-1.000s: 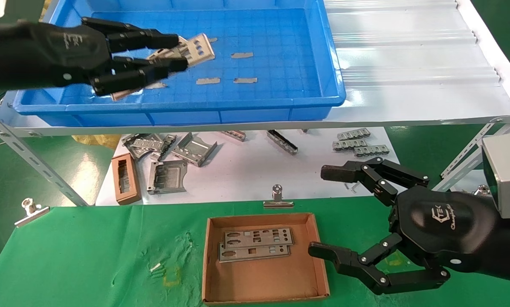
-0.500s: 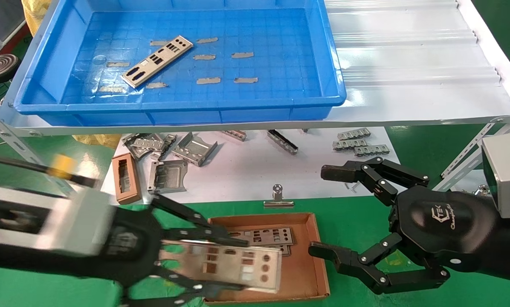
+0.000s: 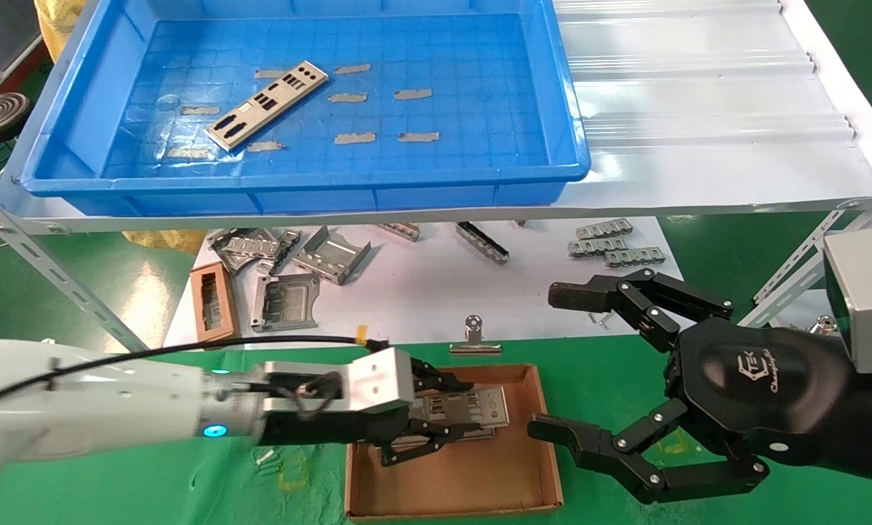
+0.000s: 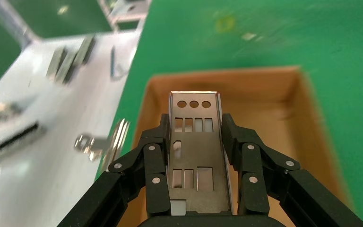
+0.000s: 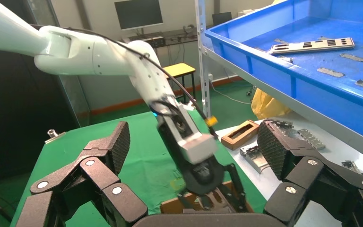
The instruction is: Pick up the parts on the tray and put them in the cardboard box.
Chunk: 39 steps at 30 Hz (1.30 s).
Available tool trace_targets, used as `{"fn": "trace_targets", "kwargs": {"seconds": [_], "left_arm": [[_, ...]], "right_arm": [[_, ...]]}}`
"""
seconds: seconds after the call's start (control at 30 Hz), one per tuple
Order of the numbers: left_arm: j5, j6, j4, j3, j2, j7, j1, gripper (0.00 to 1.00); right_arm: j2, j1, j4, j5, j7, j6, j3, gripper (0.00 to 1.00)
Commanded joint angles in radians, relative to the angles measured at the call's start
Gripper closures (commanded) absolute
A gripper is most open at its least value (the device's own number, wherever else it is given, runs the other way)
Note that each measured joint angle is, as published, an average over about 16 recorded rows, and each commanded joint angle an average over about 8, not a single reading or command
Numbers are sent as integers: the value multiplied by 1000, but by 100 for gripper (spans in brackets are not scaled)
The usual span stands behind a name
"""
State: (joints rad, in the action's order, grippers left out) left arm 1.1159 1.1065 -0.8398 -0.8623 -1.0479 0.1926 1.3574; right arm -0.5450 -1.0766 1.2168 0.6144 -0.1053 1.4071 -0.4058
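While the left gripper (image 3: 443, 415) hangs low over the cardboard box (image 3: 450, 481), its fingers (image 4: 156, 161) pinch one shiny plate (image 4: 196, 156) by its two long sides. That plate is flat and sits over the far part of the box, not let go yet. Under it, more plates (image 3: 480, 434) seem to lie in the box already, but the gripper hides most of them, so I cannot tell how many.

One plate (image 3: 267, 106) is left in the blue tray (image 3: 567, 109). It lies slanted on the tray floor, on the left side, far from the box. Nothing touches it.

The right gripper (image 3: 553, 364) waits near the right side of the box. Its fingers are spread wide and hold nothing.

So the job looks partly done. I think the held plate needs to be dropped in the box next. Then the last plate in the tray has to be picked up and brought over too.

Bent grey metal bits (image 3: 290, 266) lie on the white sheet (image 3: 421, 306) between tray and box. They are not part of this job.
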Motion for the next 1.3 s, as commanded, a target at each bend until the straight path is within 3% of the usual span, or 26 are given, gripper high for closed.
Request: {"fn": "trace_targets", "kwargs": {"seconds": [0.03,0.27,0.3,0.83,1.3], "left_arm": [[22,-41,28,-11,-34,7,-13,96],[37,-27,89,-23,-68,56,-12,9],[37,-27,95,-23,-70,62,-11,0],[-22,18,142,8,-80,94,-8,0],[-231,250,171,69,-5,-8,-48,0]], "right_arm": [[0,0,0,0,0,0,0,0],[0,0,0,0,0,0,0,0],[0,0,0,0,0,0,0,0],[0,0,0,0,0,0,0,0],[0,0,0,0,0,0,0,0]]}}
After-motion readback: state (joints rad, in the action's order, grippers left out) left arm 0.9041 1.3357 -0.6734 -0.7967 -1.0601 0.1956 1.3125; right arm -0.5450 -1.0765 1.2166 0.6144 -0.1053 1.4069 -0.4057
